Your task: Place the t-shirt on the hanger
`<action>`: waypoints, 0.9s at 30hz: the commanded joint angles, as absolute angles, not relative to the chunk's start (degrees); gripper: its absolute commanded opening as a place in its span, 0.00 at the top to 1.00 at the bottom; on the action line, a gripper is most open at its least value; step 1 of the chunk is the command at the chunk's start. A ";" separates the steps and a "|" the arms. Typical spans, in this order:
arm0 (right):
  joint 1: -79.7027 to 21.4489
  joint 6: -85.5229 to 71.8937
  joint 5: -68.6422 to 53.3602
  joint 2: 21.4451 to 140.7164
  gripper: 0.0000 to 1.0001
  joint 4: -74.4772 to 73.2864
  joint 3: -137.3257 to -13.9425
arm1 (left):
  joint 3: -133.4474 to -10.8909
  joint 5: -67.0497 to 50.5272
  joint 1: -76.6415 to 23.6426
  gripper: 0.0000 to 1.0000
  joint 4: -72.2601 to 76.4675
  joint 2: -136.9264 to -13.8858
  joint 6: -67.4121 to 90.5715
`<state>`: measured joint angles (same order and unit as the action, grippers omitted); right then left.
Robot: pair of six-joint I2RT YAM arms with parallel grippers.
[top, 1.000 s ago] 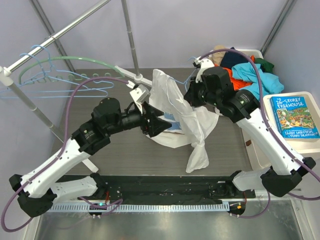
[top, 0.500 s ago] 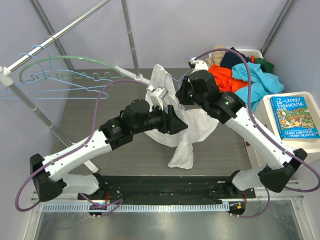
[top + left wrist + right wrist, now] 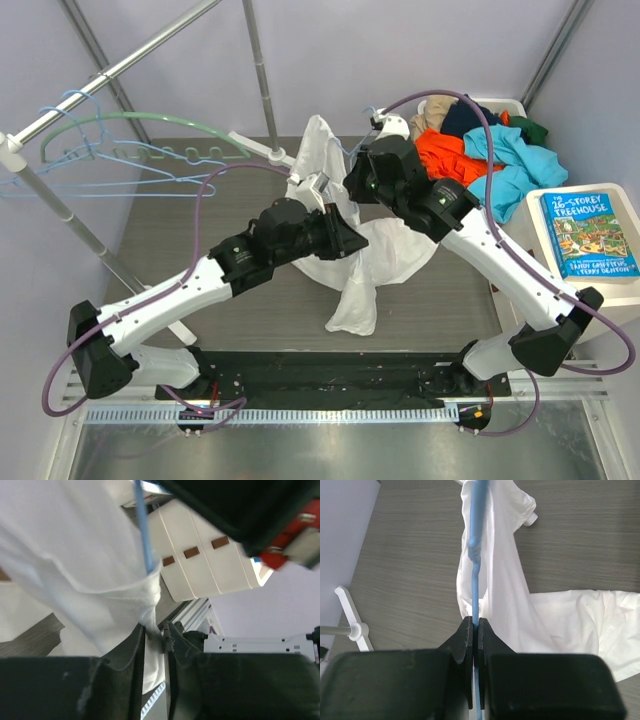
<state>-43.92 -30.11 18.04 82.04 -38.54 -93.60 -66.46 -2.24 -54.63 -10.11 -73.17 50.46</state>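
Top external view: over the desk (image 3: 430, 300), the t-shirt (image 3: 385, 255) stretches far-to-near, loose end trailing nearward, draped on the hanger (image 3: 474, 590); right tool (image 3: 474, 625) clamps the hanger wire, left tool (image 3: 155, 630) pinches the t-shirt's fabric.

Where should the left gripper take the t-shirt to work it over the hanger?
Probably the t-shirt's hemmed edge just below where the hanger wire enters, approached from the side away from the wire. It hangs bunched into a narrow fold between the left gripper's fingers, clear of the right gripper's pinch.
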 commanded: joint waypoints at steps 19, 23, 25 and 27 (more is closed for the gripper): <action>-43.77 -16.27 23.11 74.98 0.00 -27.51 -95.89 | -75.57 3.60 -41.49 1.00 -4.57 -72.24 54.76; -42.54 -13.90 23.82 71.81 0.00 -27.42 -93.35 | -77.78 3.87 -39.64 1.00 -5.36 -72.16 54.67; -41.93 -12.05 23.64 69.97 0.00 -27.42 -92.38 | -77.96 3.43 -39.20 1.00 -5.45 -71.63 53.53; -40.70 -9.94 21.81 69.00 0.01 -27.42 -91.58 | -77.35 2.38 -39.20 1.00 -5.54 -70.23 51.42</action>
